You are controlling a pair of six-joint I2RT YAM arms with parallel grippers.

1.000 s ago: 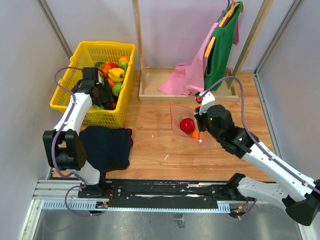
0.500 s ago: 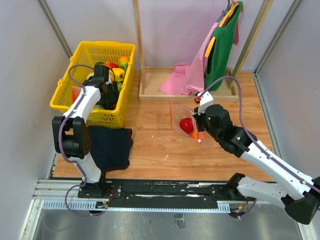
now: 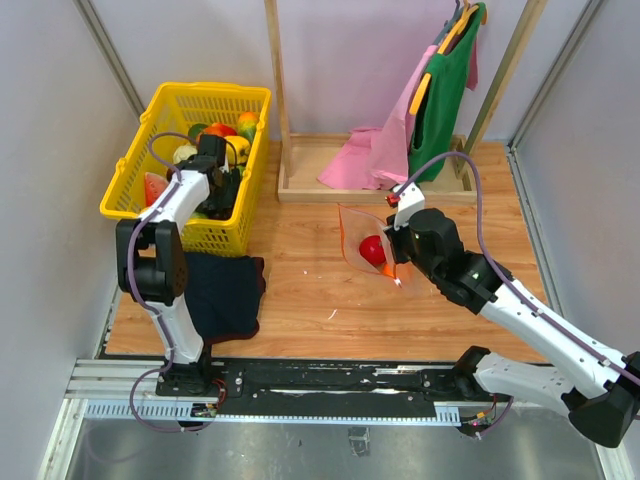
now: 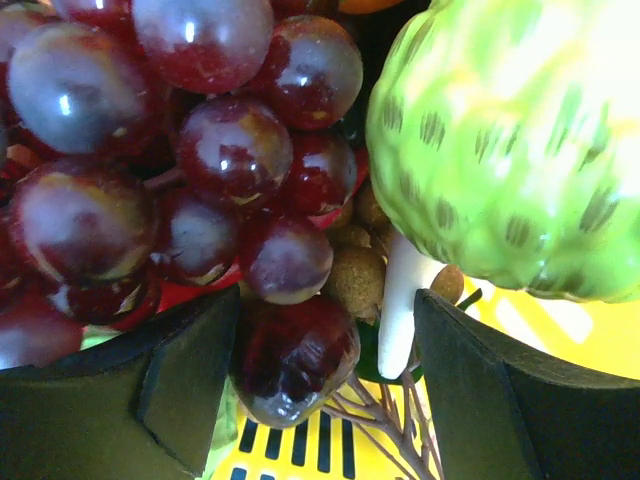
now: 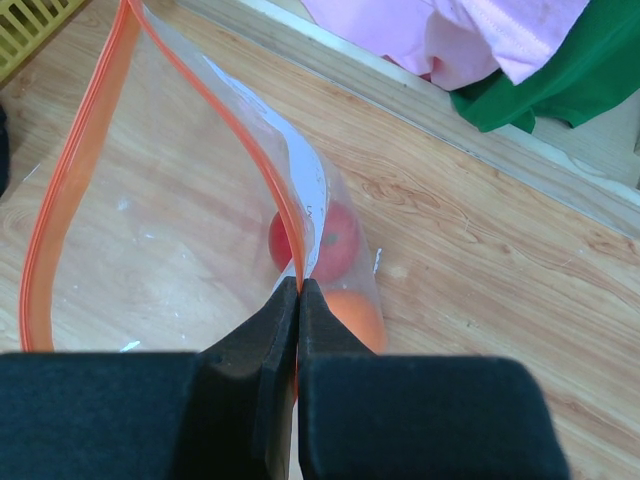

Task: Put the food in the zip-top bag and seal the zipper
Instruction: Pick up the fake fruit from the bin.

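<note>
Left wrist: glossy round grapes (image 4: 200, 170), scaly green fruit (image 4: 510, 150), left pincer (image 4: 325, 370) spread.

Left arm (image 3: 168, 215) stretched way out, right arm (image 3: 525, 318) angled in toward the middle

The left one reaches far forward from its base with the wrist tipped down, and the left gripper (image 4: 325, 340) has its fingers (image 4: 150, 390) spread wide apart. The right one runs up and to the left from its base, forearm long and low. The right gripper (image 5: 299, 290) has both fingers pressed tight together, pinching the rim of the zip-top bag (image 5: 180, 230).
</note>
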